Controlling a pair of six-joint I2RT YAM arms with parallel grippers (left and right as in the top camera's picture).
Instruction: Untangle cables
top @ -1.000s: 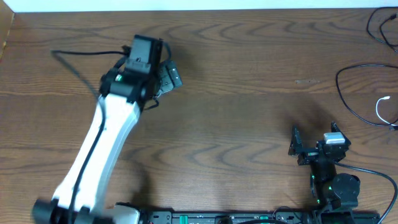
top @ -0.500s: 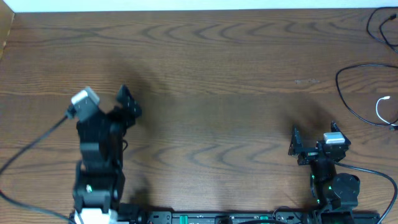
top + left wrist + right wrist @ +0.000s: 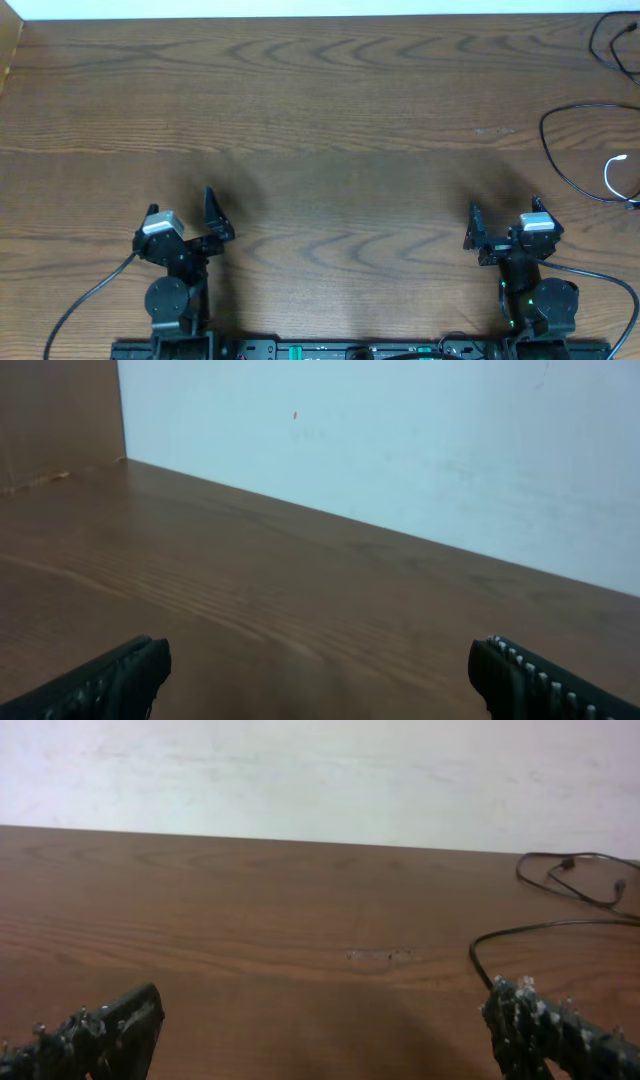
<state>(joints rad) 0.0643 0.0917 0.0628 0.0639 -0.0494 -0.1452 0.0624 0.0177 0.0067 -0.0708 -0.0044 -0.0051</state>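
**Left arm drew back to the near edge; both hands wide and empty**

Left arm had folded back since one second before. It was then stretched far over the left half of the bench [image 3: 330,120], and now it sat at the near edge, in the same posture as the right arm. The right arm had not changed its place in that time.

The left hand [image 3: 183,215] stood wide open and held nothing. In the left wrist view its two fingers [image 3: 110,678] were far apart, with only bare wood between them and a pale wall [image 3: 400,450] behind the bench.

The right hand [image 3: 505,222] was also wide open and empty. Its fingertips [image 3: 100,1025] stood at the two lower corners of the right wrist view.

The cables [image 3: 543,135] lay at the far right side of the bench, well apart from both hands. One black cable made a large loop to the right of the right hand and beyond it. A short white cable [image 3: 608,176] lay inside this loop, near the right border. Another black cable [image 3: 593,42] curled at the far right corner. In the right wrist view the black loop [image 3: 510,929] was seen ahead and to the right of the hand, not touching it.
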